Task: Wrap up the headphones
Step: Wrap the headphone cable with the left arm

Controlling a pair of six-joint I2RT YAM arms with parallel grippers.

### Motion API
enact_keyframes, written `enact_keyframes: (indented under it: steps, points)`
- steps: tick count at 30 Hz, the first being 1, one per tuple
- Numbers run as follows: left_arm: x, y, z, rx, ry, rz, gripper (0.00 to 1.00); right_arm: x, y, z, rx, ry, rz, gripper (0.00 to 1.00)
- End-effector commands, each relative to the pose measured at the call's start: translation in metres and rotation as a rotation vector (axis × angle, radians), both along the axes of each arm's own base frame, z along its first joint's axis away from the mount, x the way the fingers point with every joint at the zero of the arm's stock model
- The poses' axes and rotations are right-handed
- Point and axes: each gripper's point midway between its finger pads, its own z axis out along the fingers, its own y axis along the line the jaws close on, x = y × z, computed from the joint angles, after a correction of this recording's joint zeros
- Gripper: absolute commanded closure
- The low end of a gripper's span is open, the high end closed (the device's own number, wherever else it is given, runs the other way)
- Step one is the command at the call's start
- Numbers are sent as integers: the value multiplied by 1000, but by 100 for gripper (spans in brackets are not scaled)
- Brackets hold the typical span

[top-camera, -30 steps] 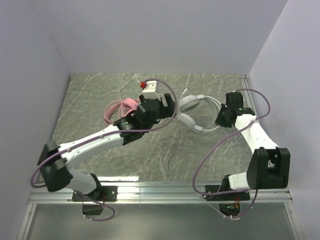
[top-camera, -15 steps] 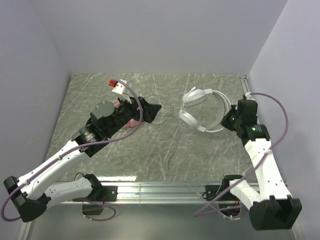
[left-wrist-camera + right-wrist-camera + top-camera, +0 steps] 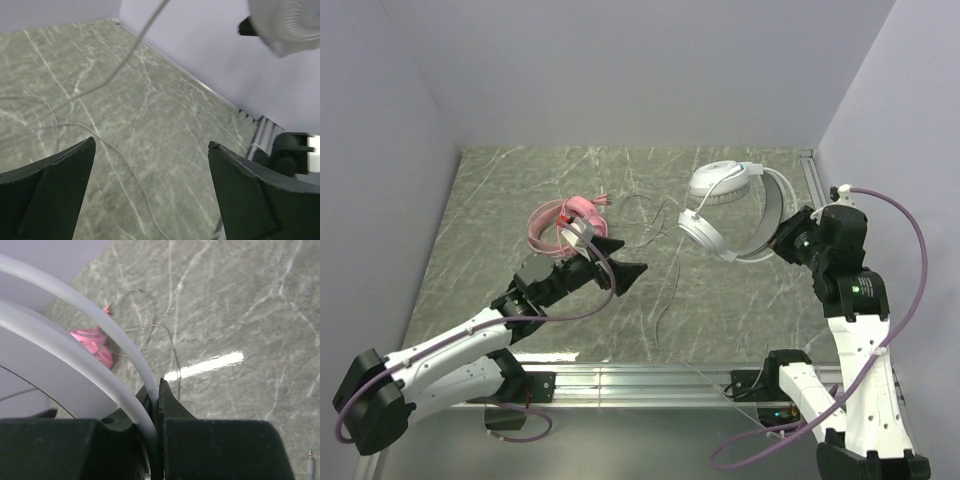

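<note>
1. Change noted: over the last second the left gripper [image 3: 623,262] has drawn back from the middle of the table [image 3: 490,180] toward the near edge, and its jaws have gone from partly to fully spread. On the right, the white headset [image 3: 772,205] has come up off the surface and shifted toward the right wall.
2. Left gripper: fingers wide apart and holding nothing. Its wrist view shows only bare tabletop and thin cable runs between them.
3. Pink headset [image 3: 563,221]: lies flat on the table at far left, just beyond the left gripper and apart from it. It is uncovered, with no wrap visible on it.
4. Thin cable [image 3: 664,292]: runs loose across the middle of the table, from the lower earcup [image 3: 699,233] of the white headset toward the near edge. Finer loops lie between the two headsets, and I cannot tell which headset they belong to.
5. White headset: hangs in the air right of centre, with both earcups on the left side of the headband.
6. Right gripper [image 3: 790,240]: jaws pressed together on the white headband, pinching its right-hand curve. The wrist view confirms the band is clamped between the fingers.
7. Assessment: no cable is wound on either headset, so the task appears to be at an early stage. With one arm free and the other presenting the white headset, conditions suit the free gripper collecting the trailing cable. Risk: the cable is slack and thin and may slip or snag on the pink headset.
</note>
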Motion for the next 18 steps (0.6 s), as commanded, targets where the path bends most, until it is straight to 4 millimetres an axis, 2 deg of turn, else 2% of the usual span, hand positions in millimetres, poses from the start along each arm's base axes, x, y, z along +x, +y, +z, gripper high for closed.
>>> enact_keyframes:
  steps: [1,3,5,6,7,9,10,12,14,15,16,18]
  points:
    - [19,-3,51,-73,-195,57,1,-8,11,52,63,-136,37,100]
    - [29,-1,56,-69,-228,103,1,-10,12,55,68,-141,45,100]
    - [36,-6,57,-48,-262,110,1,-12,14,57,78,-148,54,100]
    - [39,-9,64,-46,-283,111,1,-13,18,60,90,-157,72,100]
    - [45,-14,59,-21,-283,111,1,-13,20,62,95,-162,80,100]
    - [51,-19,67,-15,-328,112,1,-14,22,63,104,-167,90,100]
    - [55,-25,61,5,-332,101,1,-17,23,66,108,-173,95,100]
    - [59,-31,69,9,-374,94,1,-19,24,69,114,-181,101,100]
    - [66,-39,62,32,-378,84,1,-22,24,72,116,-190,102,100]
    - [68,-44,69,30,-393,73,2,-23,25,74,121,-193,105,100]
    - [70,-51,61,54,-388,46,7,-25,27,76,127,-198,111,100]
    - [74,-58,64,57,-391,28,14,-26,28,78,136,-201,114,100]
